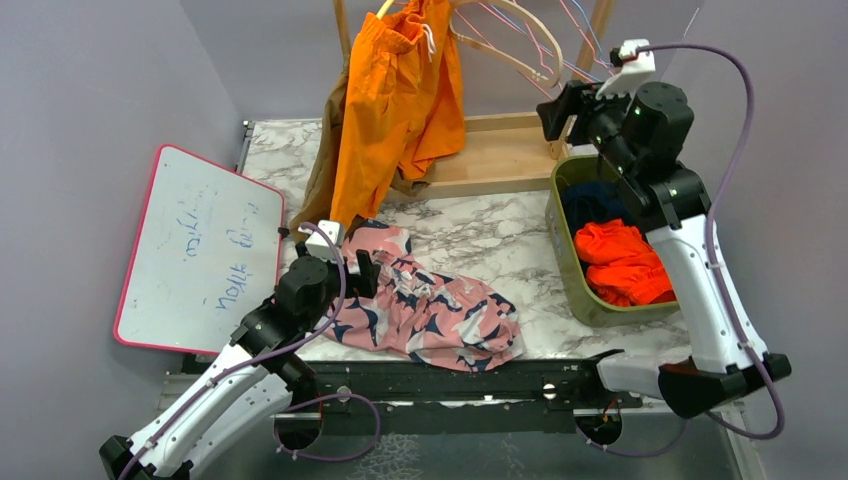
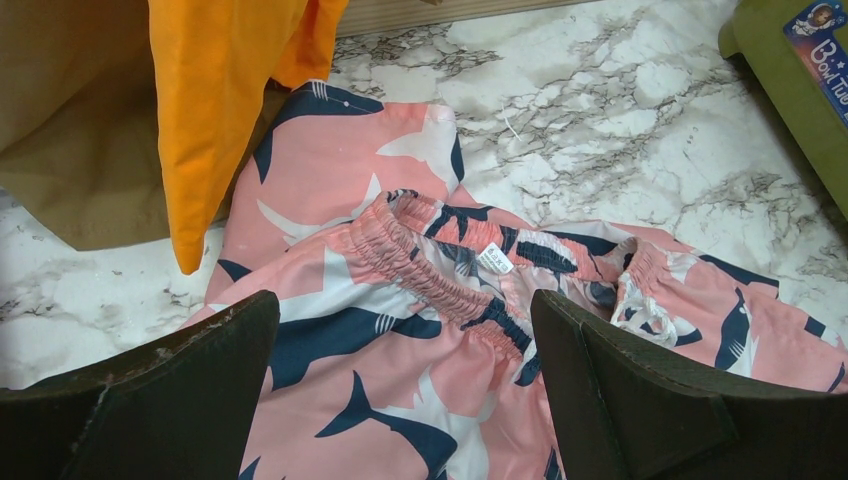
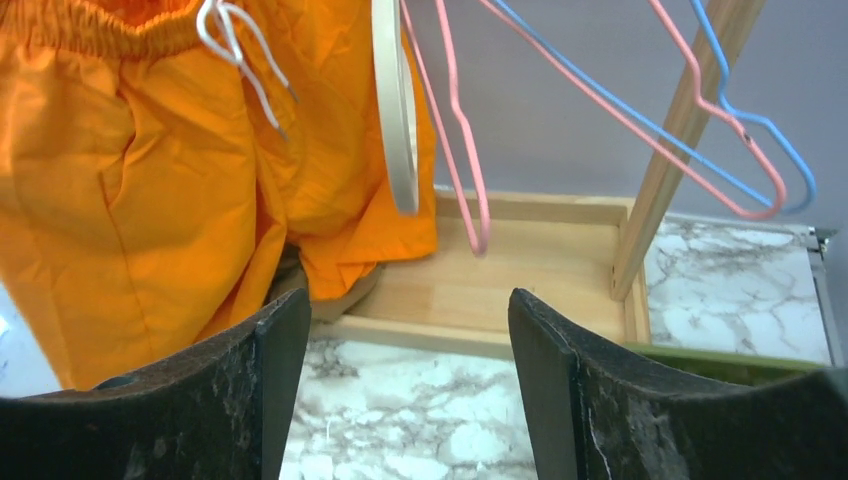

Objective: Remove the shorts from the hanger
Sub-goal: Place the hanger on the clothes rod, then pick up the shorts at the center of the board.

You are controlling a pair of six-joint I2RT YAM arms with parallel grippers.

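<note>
Top external view: bright orange shorts [image 1: 395, 100] hang from the wooden rack [image 1: 500, 152], with a tan pair [image 1: 322, 165] close behind; neither is off its hanger yet. Pink shark-print shorts [image 1: 430, 305] lie loose on the table [image 1: 480, 225]. A red-orange pair [image 1: 625, 262] and a navy pair [image 1: 592, 203] sit in the green bin [image 1: 560, 250].

Your right gripper [image 1: 560, 110] faces the rack with its jaws apart and nothing between them, near the empty hangers [image 3: 393, 110]. Your left gripper [image 1: 350, 270] hovers over the pink pair, jaws wide apart, gripping nothing.

Hazards:
- A reach from the right may hook a hanger or the white drawstring [image 3: 240, 50] rather than cloth.
- A deep grab may take the tan pair too.
- A hard pull may drag the hanger off or rock the rack.
</note>
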